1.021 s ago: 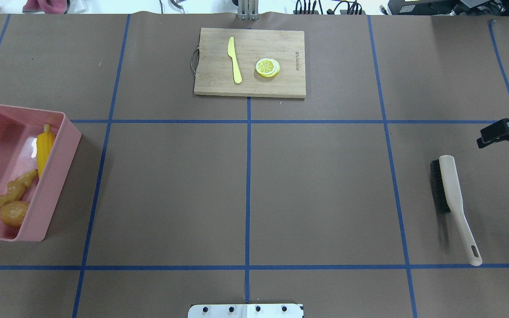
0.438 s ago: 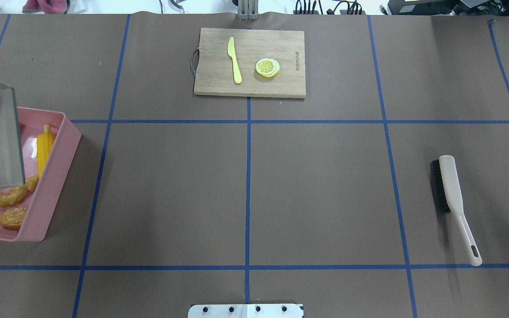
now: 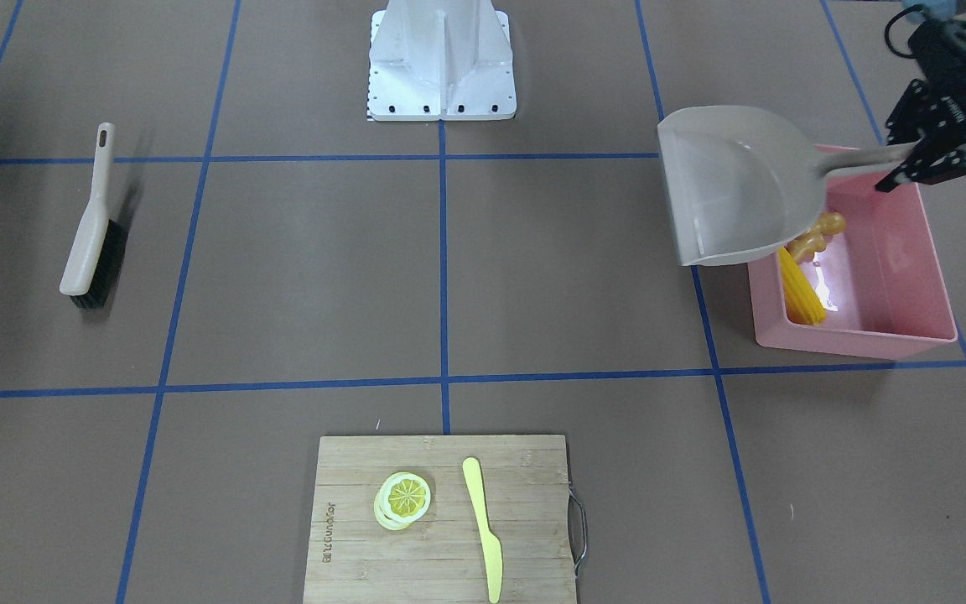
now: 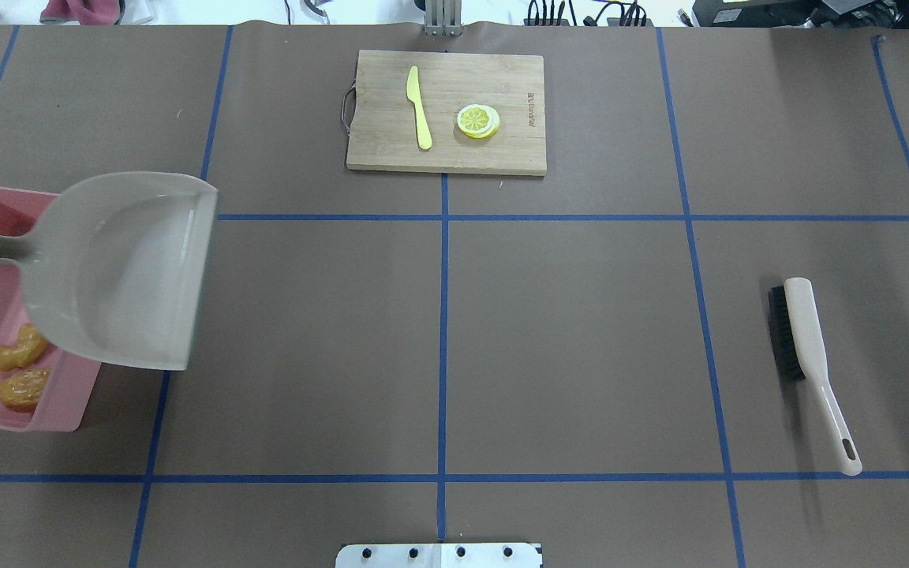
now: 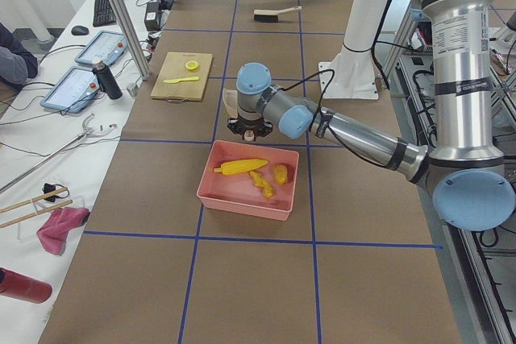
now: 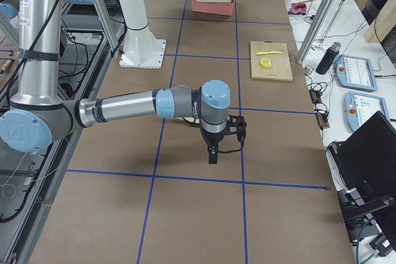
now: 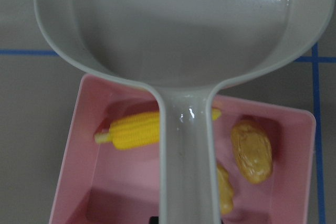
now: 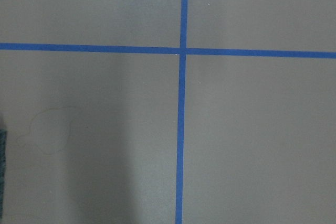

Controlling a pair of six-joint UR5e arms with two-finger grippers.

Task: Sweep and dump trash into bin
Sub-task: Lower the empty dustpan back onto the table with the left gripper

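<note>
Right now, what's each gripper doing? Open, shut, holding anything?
Left gripper: shut on the handle of the dustpan.
Right gripper: shows only in the side view, wide open and holding nothing.

Left gripper [image 3: 912, 159] aloft, fingers [image 3: 902, 176] tight on dustpan handle [image 3: 856, 165]; right arm [image 6: 124, 108] outstretched.

Corn [image 5: 240, 167], potato [image 5: 281, 173], ginger [image 5: 260, 185] inside bin [image 5: 242, 206]
</note>
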